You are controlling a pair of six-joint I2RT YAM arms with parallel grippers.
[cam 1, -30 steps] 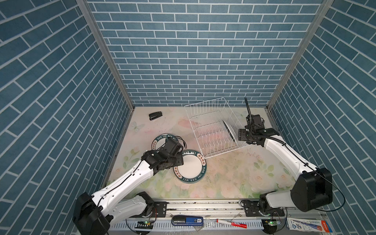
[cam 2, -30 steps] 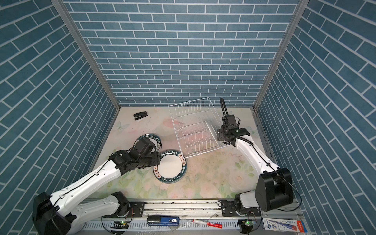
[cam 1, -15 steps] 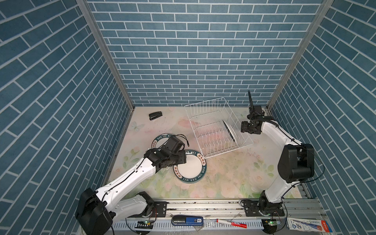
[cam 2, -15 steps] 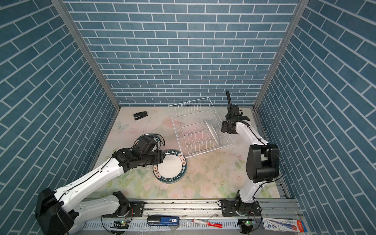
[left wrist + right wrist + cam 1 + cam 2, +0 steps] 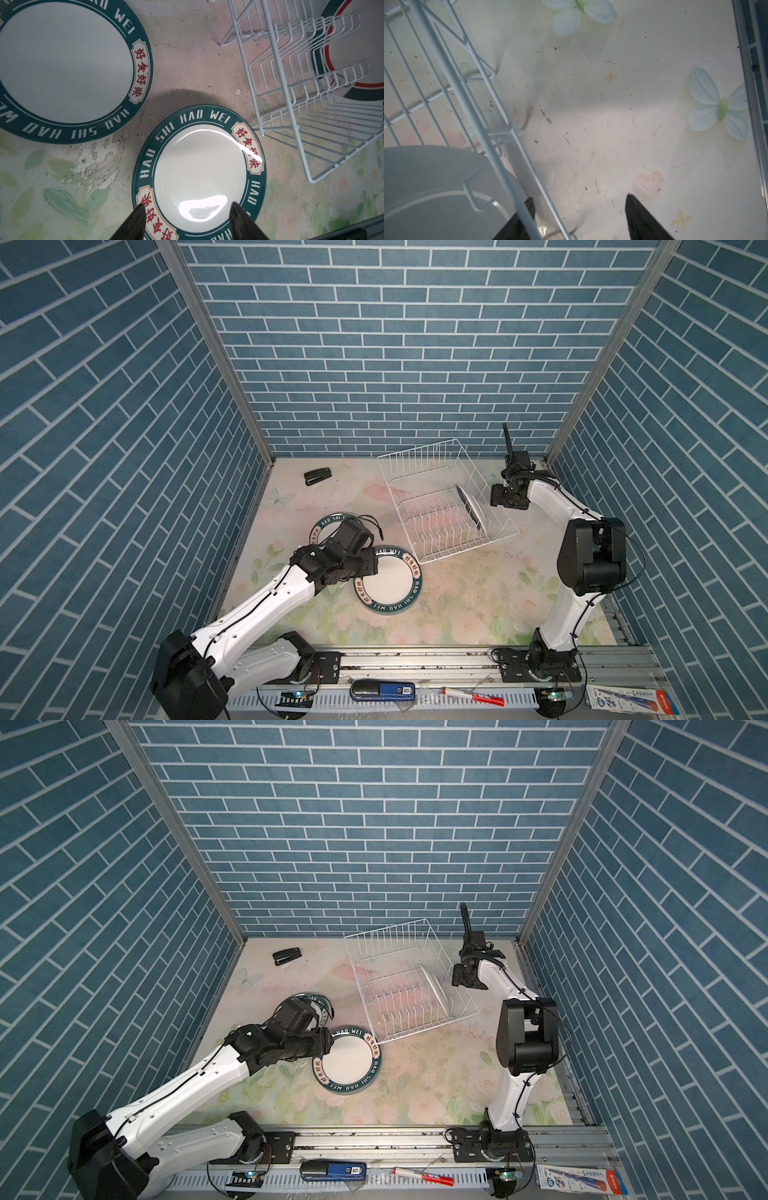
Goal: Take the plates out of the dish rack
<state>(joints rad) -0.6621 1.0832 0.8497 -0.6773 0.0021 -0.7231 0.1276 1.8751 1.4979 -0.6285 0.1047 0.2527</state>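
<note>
In both top views, the right arm had folded its elbow up within the last second. The right gripper (image 5: pixel 505 504) had been drawn a little toward the upper right, close beside the right wall of the rack (image 5: pixel 419 456). The left gripper (image 5: pixel 372 568) had hardly moved and hung over the left rim of the near plate (image 5: pixel 388 587). The far plate (image 5: pixel 326 524) lay flat behind it, partly hidden. One racked plate (image 5: pixel 469 506) stood on edge at the right end of the rack.

In the left wrist view, the jaws of the left gripper (image 5: pixel 187 204) were seen apart at the lower edge, clamped on nothing. The near plate (image 5: pixel 199 172) lay flat under them, the far plate (image 5: pixel 62 62) at upper left.

In the right wrist view, the jaws of the right gripper (image 5: pixel 580 198) were apart and empty, with a rack (image 5: pixel 452 74) wire crossing one finger. The racked plate (image 5: pixel 425 176) was at lower left.

Two plates were judged unloaded, and the right arm was probably being lined up for the third.
</note>
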